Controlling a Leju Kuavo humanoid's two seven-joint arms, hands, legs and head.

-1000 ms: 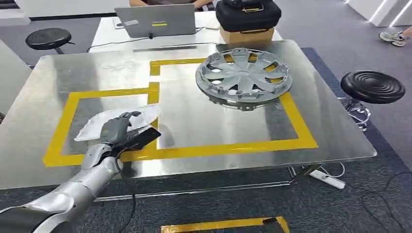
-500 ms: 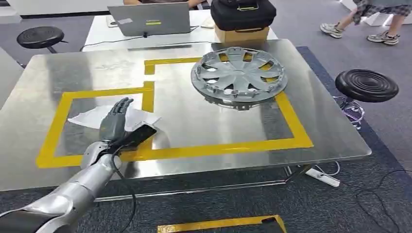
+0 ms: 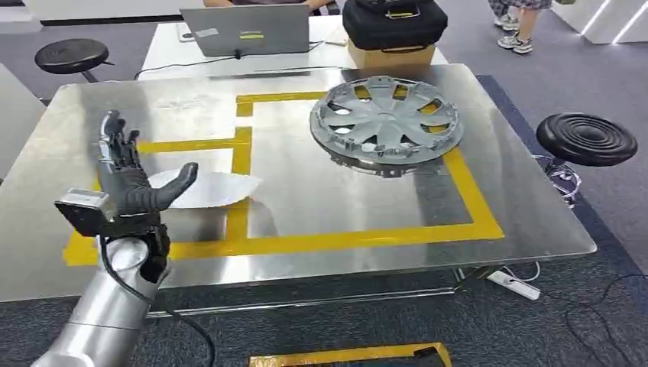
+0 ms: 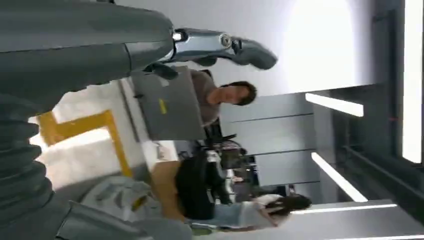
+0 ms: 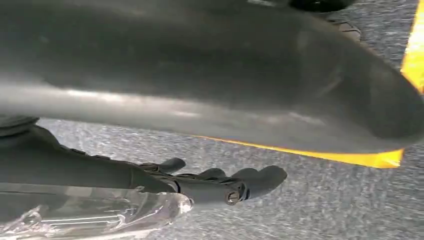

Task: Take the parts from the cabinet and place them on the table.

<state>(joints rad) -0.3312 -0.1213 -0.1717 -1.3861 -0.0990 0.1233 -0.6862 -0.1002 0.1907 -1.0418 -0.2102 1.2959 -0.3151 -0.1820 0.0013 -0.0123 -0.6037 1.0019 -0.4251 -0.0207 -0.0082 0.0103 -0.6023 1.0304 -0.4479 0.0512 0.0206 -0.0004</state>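
A white plastic-bagged part [image 3: 208,189] lies flat on the steel table [image 3: 321,195], inside the left yellow-taped box. My left hand [image 3: 126,180] is raised upright above the table's near left side, fingers spread, holding nothing, just left of the bag. The fingers [image 4: 225,46] stretch out in the left wrist view. A grey wheel cover [image 3: 384,122] rests on the table's far right part, and also appears as wheel cover [image 4: 120,200]. My right hand [image 5: 220,182] hangs over the carpet with fingers stretched out straight; crinkled clear plastic [image 5: 90,215] shows beside its base.
A laptop [image 3: 246,30], a black bag [image 3: 393,21] and a cardboard box stand on the white desk behind the table. Black stools stand at the right [image 3: 586,138] and far left [image 3: 70,56]. A person walks at the far right. Yellow tape marks the floor [image 3: 351,354].
My left hand has let go of the bagged part, lifted off the table and turned upright with fingers spread. The bag stays on the table. The camera shifted slightly.
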